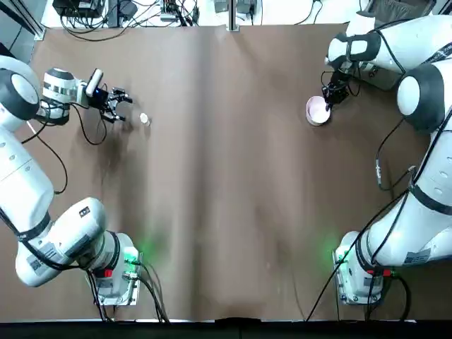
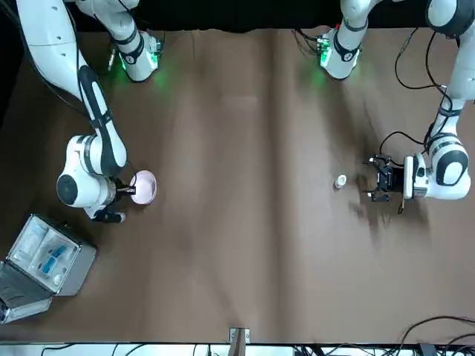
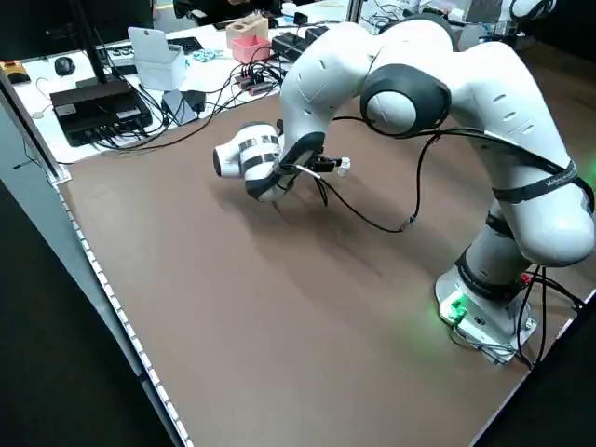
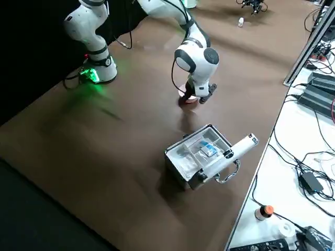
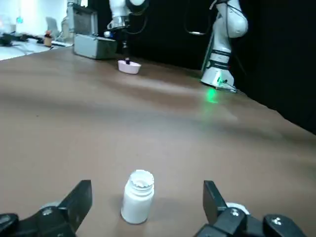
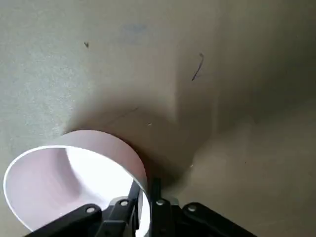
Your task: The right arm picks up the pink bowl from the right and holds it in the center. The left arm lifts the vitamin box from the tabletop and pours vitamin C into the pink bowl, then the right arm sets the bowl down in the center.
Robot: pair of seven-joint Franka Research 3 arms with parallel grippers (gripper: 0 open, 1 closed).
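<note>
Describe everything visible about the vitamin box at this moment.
The vitamin box is a tiny white bottle-shaped container with a rounded body, a narrower neck and a pale ridged top. It looks like plastic. It stands upright on the tabletop, at the robot's left side. The left claw is held above the tabletop with its fingers spread wide just short of the bottle, not touching it. Nothing else touches it, and its top appears open, though its contents cannot be seen.

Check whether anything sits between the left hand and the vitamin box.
Nothing visible does. The left hand, fingers open, faces the vitamin box across bare tabletop; the wrist view shows the box just ahead of its fingertips.
</note>
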